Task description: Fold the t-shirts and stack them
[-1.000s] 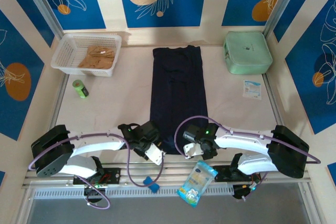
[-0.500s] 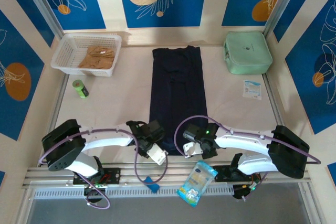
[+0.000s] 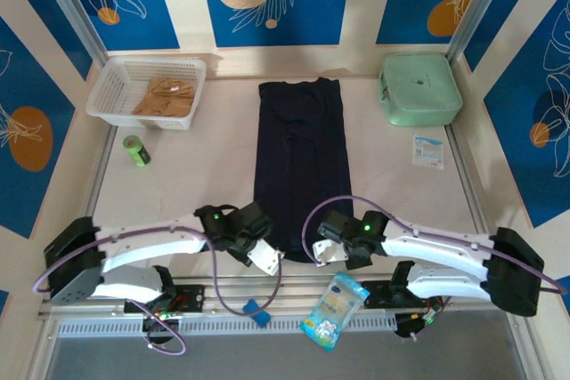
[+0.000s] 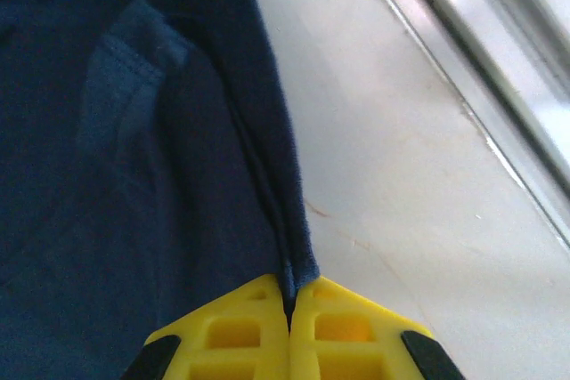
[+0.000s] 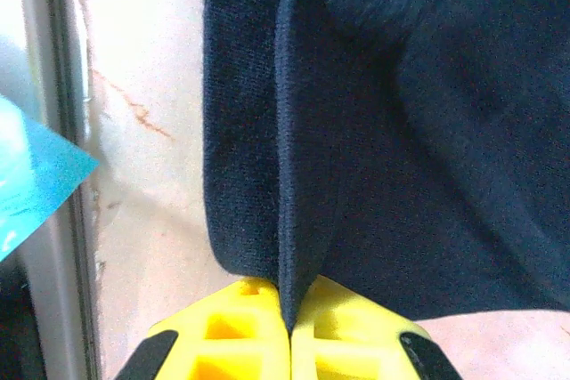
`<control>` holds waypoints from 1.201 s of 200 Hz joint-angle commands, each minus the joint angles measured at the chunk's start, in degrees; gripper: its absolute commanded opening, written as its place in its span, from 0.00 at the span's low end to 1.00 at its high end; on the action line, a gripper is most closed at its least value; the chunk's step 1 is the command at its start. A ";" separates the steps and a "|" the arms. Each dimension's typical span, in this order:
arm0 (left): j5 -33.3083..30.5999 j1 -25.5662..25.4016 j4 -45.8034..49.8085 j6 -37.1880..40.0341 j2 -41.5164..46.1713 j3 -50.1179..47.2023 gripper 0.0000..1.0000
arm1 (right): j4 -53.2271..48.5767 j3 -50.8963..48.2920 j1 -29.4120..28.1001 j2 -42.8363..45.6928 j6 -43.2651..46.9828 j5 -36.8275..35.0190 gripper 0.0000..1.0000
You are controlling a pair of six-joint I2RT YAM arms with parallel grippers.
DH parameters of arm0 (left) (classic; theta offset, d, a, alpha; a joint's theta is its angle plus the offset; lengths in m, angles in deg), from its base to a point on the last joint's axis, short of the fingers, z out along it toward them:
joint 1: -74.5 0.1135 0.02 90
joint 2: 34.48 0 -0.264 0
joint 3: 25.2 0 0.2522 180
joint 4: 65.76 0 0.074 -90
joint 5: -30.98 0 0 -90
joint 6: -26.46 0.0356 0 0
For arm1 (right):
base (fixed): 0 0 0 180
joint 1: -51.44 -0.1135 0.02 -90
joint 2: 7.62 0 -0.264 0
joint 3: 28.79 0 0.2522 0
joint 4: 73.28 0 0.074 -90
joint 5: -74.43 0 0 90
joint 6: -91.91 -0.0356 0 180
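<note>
Folding step: left gripper (image 4: 289, 298) and right gripper (image 5: 287, 298) each clamp the near hem of the navy t-shirt (image 3: 298, 157), spread lengthwise on the table (image 3: 196, 189); next, seemingly, lift both corners evenly toward the collar.

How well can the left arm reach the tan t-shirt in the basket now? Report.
Probably not: the left gripper is shut on the navy t-shirt at its near corner. Once freed, the tan t-shirt lies exposed in the open basket, a green can nearby.
</note>
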 commanded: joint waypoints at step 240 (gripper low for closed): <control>0.98 28.85 -22.92 -0.38 -16.49 18.03 0.00 | 28.13 28.69 40.42 -21.38 9.28 8.79 0.00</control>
